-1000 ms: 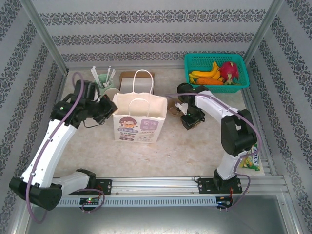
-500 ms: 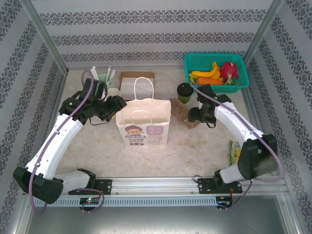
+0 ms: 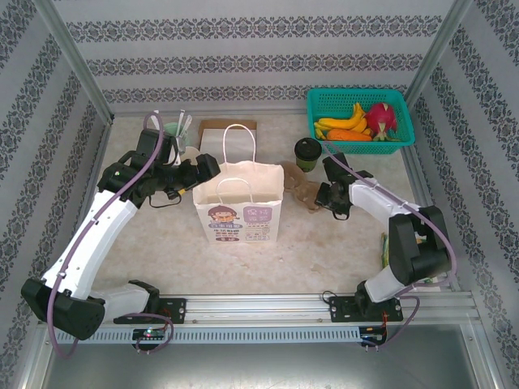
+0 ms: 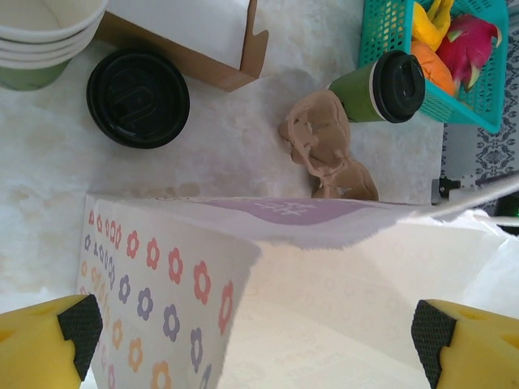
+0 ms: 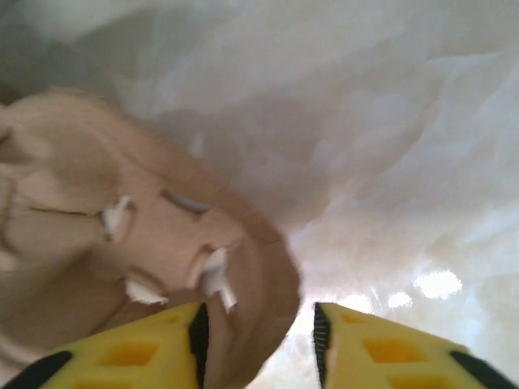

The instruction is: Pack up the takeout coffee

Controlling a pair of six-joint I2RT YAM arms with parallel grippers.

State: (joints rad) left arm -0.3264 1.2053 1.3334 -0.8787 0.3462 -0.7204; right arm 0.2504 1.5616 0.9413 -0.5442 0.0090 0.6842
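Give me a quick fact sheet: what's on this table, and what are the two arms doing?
Coffee: takeout coffee upright beside the teal basket, outside the bag
Bag: paper bag standing open, mid-table
Left arm: left gripper open, straddling the bag's rim
Right arm: right gripper partly open, at crumpled brown paper
Packed: not yet

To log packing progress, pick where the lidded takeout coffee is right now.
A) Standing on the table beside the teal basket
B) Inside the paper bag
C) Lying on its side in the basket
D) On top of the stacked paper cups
A: the takeout coffee stands upright on the table, between the paper bag and the teal basket, its black lid on.
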